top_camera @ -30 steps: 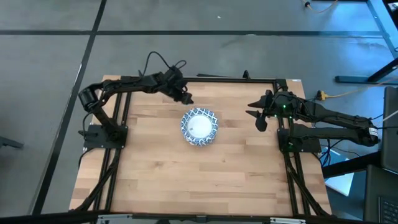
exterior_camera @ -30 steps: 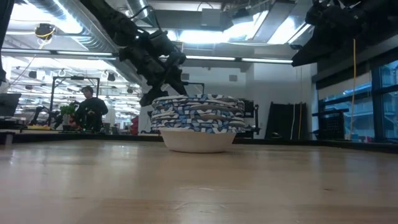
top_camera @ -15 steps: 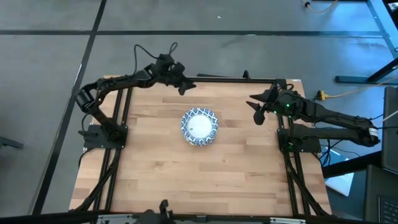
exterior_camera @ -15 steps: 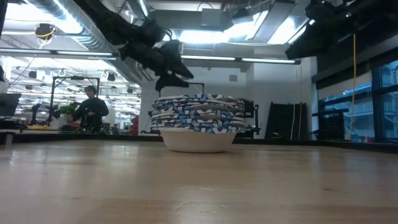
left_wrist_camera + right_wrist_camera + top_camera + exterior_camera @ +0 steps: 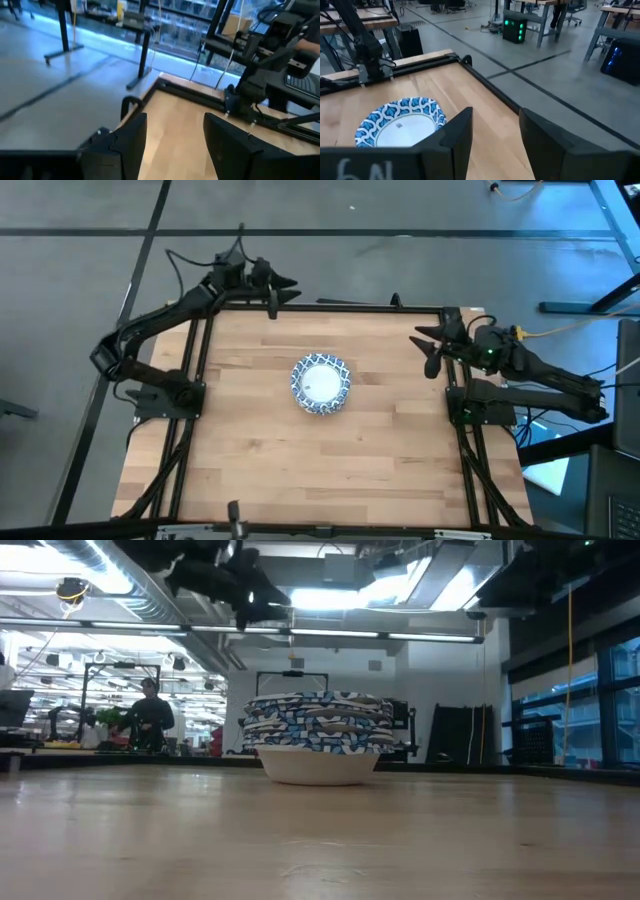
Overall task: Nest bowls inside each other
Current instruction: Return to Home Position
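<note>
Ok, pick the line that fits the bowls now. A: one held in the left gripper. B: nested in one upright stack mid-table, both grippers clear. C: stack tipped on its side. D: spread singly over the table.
B: the bowls stand in one upright stack; the left gripper at the far edge and the right gripper at the right edge hold nothing.

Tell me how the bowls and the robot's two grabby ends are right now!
bowls: all nested in one upright stack, resting mid-table, nothing touching them.
left end effector: open, empty, raised by the table's far left corner.
right end effector: open, empty, at the table's right edge, apart from the stack.
</note>
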`<state>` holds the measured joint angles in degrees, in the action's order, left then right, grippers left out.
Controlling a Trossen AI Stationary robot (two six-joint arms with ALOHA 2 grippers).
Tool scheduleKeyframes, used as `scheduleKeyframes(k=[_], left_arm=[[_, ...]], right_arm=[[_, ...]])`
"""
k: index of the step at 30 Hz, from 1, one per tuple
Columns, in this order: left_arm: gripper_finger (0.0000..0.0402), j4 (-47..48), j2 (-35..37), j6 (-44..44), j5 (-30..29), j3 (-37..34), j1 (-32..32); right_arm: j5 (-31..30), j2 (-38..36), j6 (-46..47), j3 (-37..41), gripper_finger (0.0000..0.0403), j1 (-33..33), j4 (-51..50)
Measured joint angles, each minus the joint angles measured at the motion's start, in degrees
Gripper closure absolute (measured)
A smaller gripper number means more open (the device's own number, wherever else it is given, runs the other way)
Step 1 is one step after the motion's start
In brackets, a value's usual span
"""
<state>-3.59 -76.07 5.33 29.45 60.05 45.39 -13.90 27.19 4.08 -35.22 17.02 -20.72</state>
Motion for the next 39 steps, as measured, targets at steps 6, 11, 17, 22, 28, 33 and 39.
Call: scheduleKeyframes(k=[6,11,17,22,28,33,39], left_arm=[[0.0211,0.09,2.09,-1.15,0.06,-0.79,-0.02],[0.0211,0.09,2.09,-0.96,-0.22,-3.55,-0.02],[0.0211,-7.85,2.95,3.18,0.42,-8.87,0.18],[0.0211,-14.59,7.49,6.23,0.21,-14.91,2.03],[0.0211,-15.23,14.21,6.34,1.46,-19.22,3.99],[0.0211,-15.03,18.64,6.45,1.55,-21.49,4.22],[0.0211,-14.91,21.8,6.6,1.71,-21.99,4.22]], right_arm=[[0.01,-3.68,0.13,-0.01,0.0241,0.0,-2.23],[0.01,-5.77,0.26,-0.05,0.0241,0.0,-4.02],[-0.01,-6.42,0.29,-0.05,0.0241,0.0,-5.17],[-0.01,-6.42,0.13,-0.05,0.0241,0.0,-6.62],[-0.01,-6.42,0.01,-0.05,0.0241,0.02,-6.93],[-0.04,-6.42,-0.27,-0.05,0.0241,0.02,-7.02],[-0.04,-6.42,-1.33,-0.05,0.0241,0.0,-6.65]])
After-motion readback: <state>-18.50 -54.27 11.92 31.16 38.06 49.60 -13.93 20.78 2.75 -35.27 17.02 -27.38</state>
